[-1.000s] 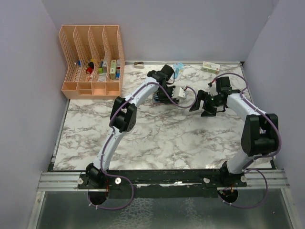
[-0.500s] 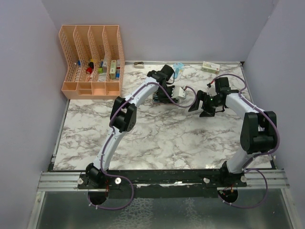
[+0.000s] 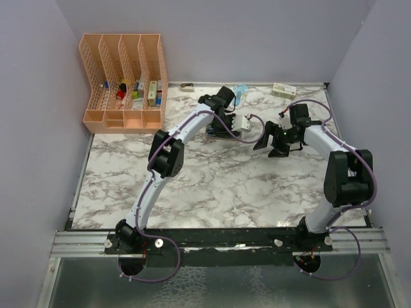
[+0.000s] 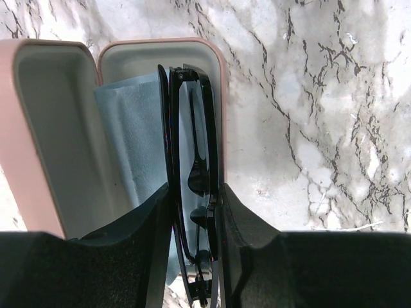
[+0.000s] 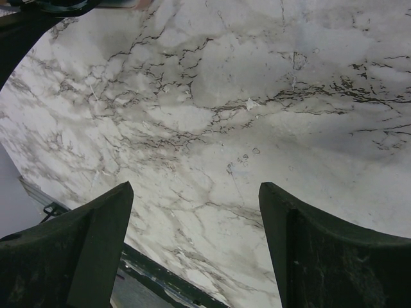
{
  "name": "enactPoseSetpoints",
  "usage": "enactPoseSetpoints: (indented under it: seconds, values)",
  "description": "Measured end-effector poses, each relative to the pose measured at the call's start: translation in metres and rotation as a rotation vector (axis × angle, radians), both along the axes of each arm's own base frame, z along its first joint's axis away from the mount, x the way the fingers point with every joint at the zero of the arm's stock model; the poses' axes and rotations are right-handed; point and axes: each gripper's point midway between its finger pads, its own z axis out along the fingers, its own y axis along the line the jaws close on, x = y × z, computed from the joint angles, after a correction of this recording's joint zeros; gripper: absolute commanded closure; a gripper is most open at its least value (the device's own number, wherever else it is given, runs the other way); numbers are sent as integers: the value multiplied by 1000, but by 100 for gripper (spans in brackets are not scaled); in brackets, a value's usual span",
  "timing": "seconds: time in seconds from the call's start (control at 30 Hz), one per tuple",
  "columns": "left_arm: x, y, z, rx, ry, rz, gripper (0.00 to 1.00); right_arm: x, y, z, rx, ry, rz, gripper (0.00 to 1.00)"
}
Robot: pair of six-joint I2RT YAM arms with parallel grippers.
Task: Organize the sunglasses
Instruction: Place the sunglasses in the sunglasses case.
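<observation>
We record the left arm stretched to the table's far centre, the left gripper [image 4: 192,196] clamped on the folded sunglasses [image 4: 190,109]. These stand on edge inside the open pink case [image 4: 38,122], over the blue cloth [image 4: 131,147]. The right arm is bent inward, and the right gripper [image 5: 196,218] is spread wide, holding nothing, above the marble table [image 5: 257,96]. Print on the boxes in the orange rack [image 3: 122,64] is too small to read

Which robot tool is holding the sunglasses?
The left tool: it pinches the black sunglasses at the open pink case. The right tool gapes open over the marble table, holding nothing.
</observation>
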Motion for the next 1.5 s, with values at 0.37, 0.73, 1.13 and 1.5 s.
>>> enactPoseSetpoints:
  seconds: [0.37,0.73,1.13,1.5]
  values:
    - [1,-2,1,-5,-5,5,94,1,1,1,7,-1,-3,20]
    - [3,-2,0,-3,-13,10,66,2,2,2,14,-6,0,20]
    - [8,-2,0,0,-35,21,52,3,3,3,20,-15,2,20]
    - [12,-2,1,1,-49,33,49,3,4,3,23,-13,1,20]
